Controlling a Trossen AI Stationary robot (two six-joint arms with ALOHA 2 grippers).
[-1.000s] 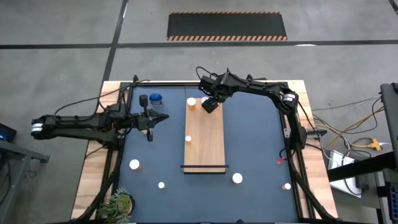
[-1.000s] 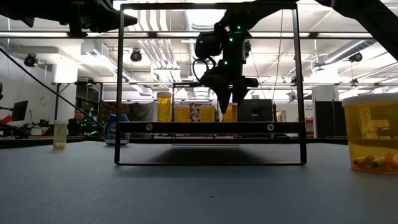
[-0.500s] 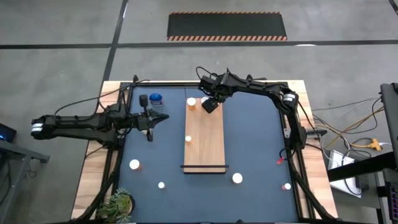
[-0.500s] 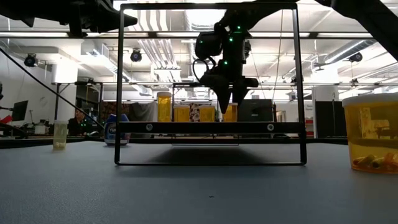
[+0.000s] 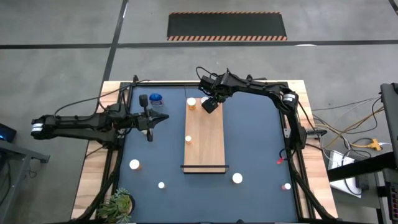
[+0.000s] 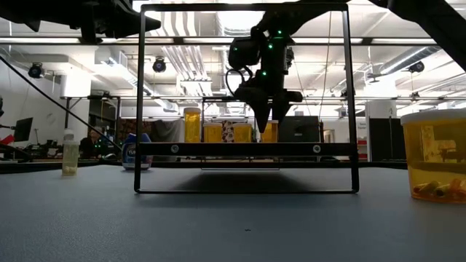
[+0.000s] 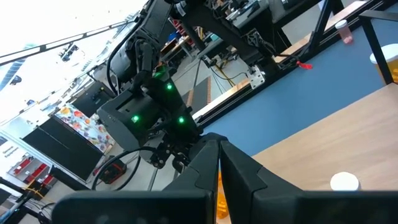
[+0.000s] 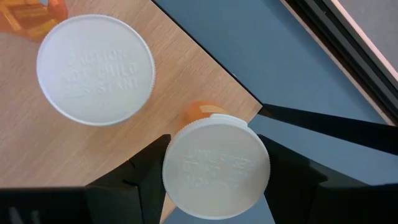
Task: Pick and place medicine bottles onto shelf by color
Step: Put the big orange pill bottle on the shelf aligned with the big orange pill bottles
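The shelf [image 5: 205,140] is a long light-brown board in the middle of the table. Two orange bottles with white caps stand on it, one at its far end [image 5: 191,103] and one midway [image 5: 188,140]. My right gripper [image 5: 210,104] hangs over the shelf's far right corner, part open around another orange bottle [image 8: 216,168], next to the far-end bottle's wide cap [image 8: 95,68]. My left gripper [image 5: 149,127] is shut and empty above the table left of the shelf, near the blue bottle [image 5: 155,98]. My right gripper does not yet grip the orange bottle; its white cap [image 8: 186,168] sits between the two fingers [image 8: 146,171] on opposite sides of the rim. The fingers point down from above. The bottle stands upright at the shelf's far right corner [image 6: 269,132], its base level with the board.
More white-capped bottles stand on the blue mat near the front edge [image 5: 134,165] [image 5: 161,185] [image 5: 237,178] [image 5: 286,186]. A green plant [image 5: 118,204] sits at the near left corner. A black frame [image 6: 247,98] stands around the shelf in the low view.
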